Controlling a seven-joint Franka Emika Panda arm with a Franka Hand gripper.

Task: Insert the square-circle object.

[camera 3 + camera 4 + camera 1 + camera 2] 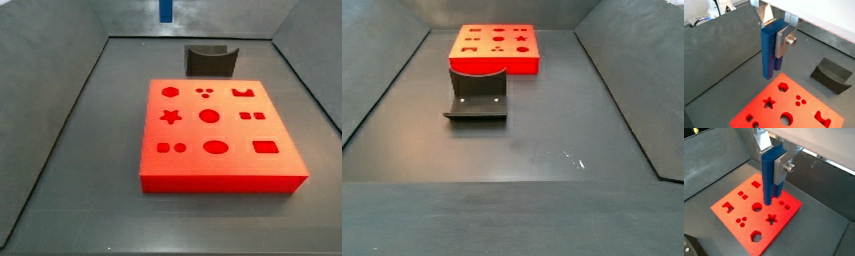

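The silver fingers (785,40) press flat against the sides of the square-circle object (769,52), pinching it so that the single blue peg hangs upright from the gripper (777,39), its upper part between the plates and its lower end reaching well below them. In both wrist views the peg's free tip is in the air above the red block (741,220), clear of its top face (764,117); in a wrist view the tip (769,198) shows over the part of the block with a round hole, apart from it. In a side view only the bottom of the peg (166,11) enters at the upper edge, nearer to the camera than the one dark grey curved holder (211,59), which stands near the far side of the one red block (221,150). The floor (543,150) of the grey bin carries just these two things, holder (477,96) and block (496,48).
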